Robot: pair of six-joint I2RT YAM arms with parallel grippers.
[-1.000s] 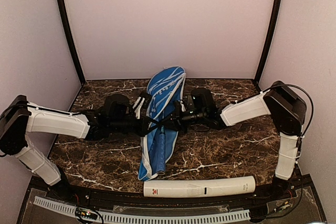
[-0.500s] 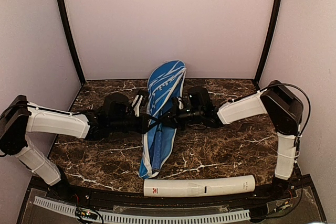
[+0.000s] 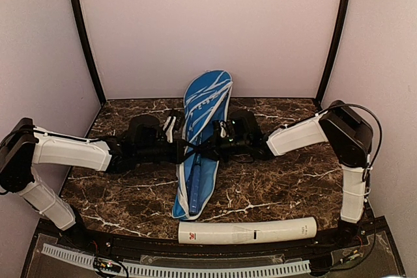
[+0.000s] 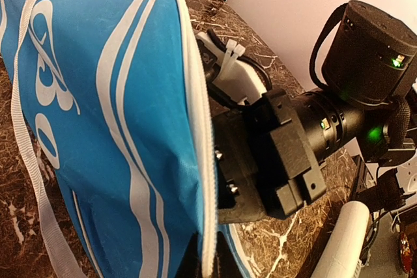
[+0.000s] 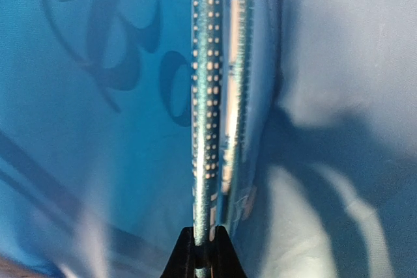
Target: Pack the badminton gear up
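Note:
The blue zip bag [image 3: 203, 112] with white trim lies lengthwise mid-table, its wide end raised toward the back wall. My left gripper [image 3: 184, 153] is shut on the bag's white zip edge [image 4: 207, 180] and holds that side up. My right gripper [image 3: 213, 147] reaches into the bag from the right. In the right wrist view, inside the blue cloth, my right gripper [image 5: 204, 256] is shut on a racket's thin dotted shaft [image 5: 203, 128]. A second racket shaft [image 5: 234, 89] lies right beside it. The white tube [image 3: 247, 231] rests at the front edge. No shuttlecocks show.
The right arm's black wrist [image 4: 365, 63] sits close beside the bag's open edge. The tube's end [image 4: 342, 239] shows low on the right in the left wrist view. Dark posts and pale walls enclose the marble table [image 3: 280, 180] on three sides.
The bag's wide end has risen and shifted toward the back wall. My right gripper has moved a little left and farther in. The left arm has barely moved.

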